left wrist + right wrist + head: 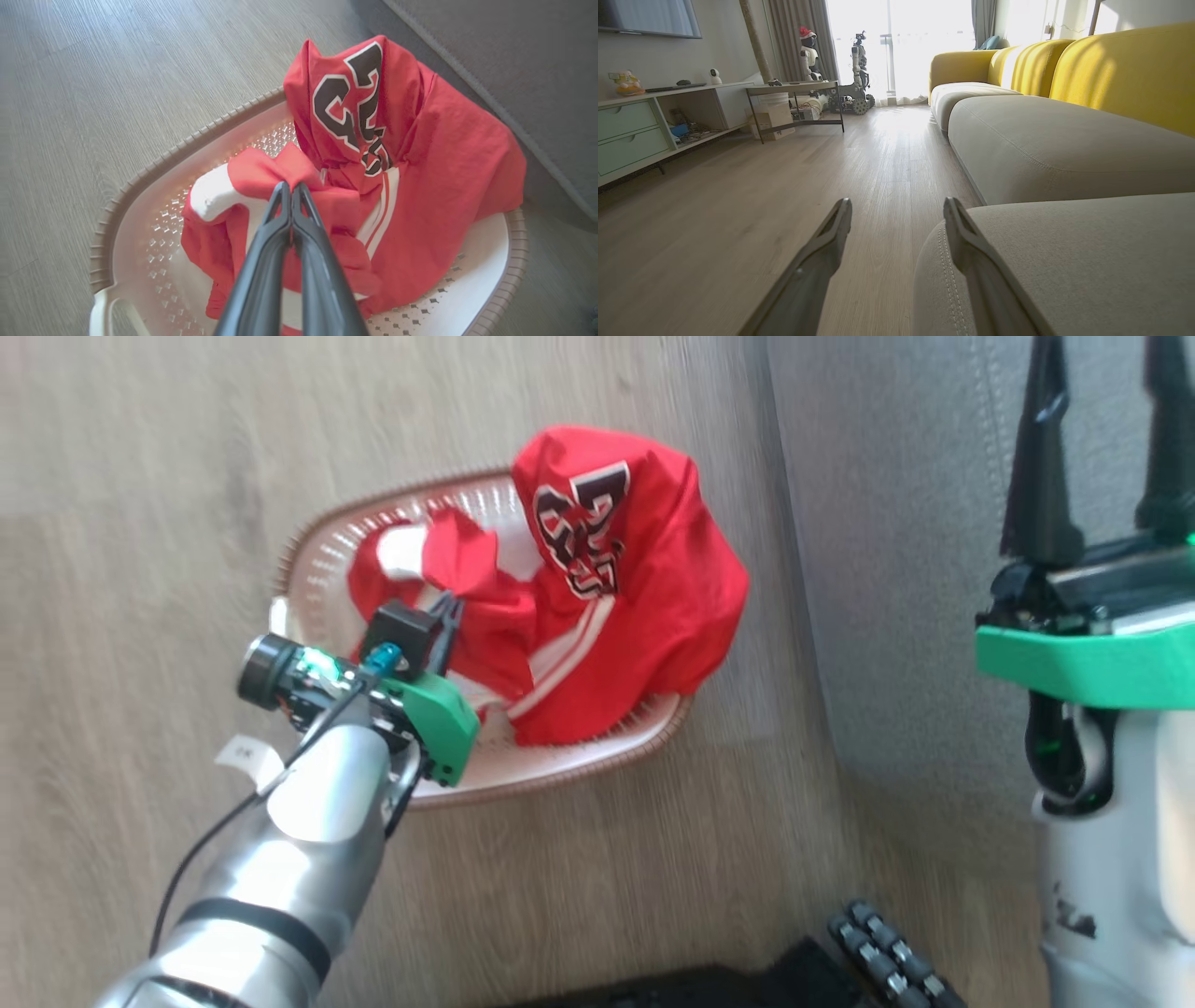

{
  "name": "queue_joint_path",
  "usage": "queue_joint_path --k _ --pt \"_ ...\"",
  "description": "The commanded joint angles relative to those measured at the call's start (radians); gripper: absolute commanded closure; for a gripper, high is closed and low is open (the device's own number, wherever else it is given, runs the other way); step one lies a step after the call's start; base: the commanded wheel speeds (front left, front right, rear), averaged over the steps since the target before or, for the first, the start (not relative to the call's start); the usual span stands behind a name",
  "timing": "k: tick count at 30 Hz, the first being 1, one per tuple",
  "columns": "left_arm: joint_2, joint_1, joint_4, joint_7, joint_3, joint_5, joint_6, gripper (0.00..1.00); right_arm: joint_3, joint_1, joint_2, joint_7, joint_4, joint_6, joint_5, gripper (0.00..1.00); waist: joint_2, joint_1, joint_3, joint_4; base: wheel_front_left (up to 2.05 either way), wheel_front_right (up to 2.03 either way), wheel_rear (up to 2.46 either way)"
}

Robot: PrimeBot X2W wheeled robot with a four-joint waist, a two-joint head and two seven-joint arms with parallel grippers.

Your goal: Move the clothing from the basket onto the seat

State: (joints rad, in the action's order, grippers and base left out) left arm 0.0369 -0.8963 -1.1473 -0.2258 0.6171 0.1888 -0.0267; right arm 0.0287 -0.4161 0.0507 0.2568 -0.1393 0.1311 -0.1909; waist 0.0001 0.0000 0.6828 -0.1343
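Left wrist view: the left tool (290, 189) is clenched on a raised fold of the clothing (420, 186), which sits heaped in the basket (140, 177) on the floor (93, 70) just beside the seat (514, 56). It is likely pinched high so the cloth lifts over the rim. The head view adds the right tool (1102, 448), released at the seat's edge, and the right wrist view the long grey cushions ahead.

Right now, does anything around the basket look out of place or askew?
The numbered red garment is heaped up and spills over the rim of the basket on the sofa side. The left gripper is shut on a fold of the other red garment.
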Motion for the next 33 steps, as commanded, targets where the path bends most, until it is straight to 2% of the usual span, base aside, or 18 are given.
queue_joint_path --k 1,11,23,33 --pt "0.014 0.043 0.034 -0.015 0.006 0.025 -0.002 1.0 -0.011 0.04 -0.001 0.005 -0.012 0.0 0.015 0.0 -0.0001 0.0 -0.082 0.042 0.0 0.0 0.0" --pt "0.013 0.127 0.11 -0.03 0.09 0.146 -0.001 1.0 -0.002 0.15 -0.001 0.005 0.105 0.0 0.044 0.0 -0.0001 0.0 -0.292 0.101 0.0 0.0 0.0" --pt "0.013 0.203 0.214 -0.036 0.125 0.201 0.012 1.0 -0.002 0.265 -0.001 0.005 0.192 0.0 0.056 0.0 -0.0001 0.0 -0.504 0.136 0.0 0.0 0.0" --pt "0.014 0.196 0.24 -0.032 0.123 0.216 -0.026 1.0 0.006 0.368 -0.001 0.005 0.242 0.0 0.056 0.0 -0.0001 0.0 -0.67 0.165 0.0 0.0 0.0"
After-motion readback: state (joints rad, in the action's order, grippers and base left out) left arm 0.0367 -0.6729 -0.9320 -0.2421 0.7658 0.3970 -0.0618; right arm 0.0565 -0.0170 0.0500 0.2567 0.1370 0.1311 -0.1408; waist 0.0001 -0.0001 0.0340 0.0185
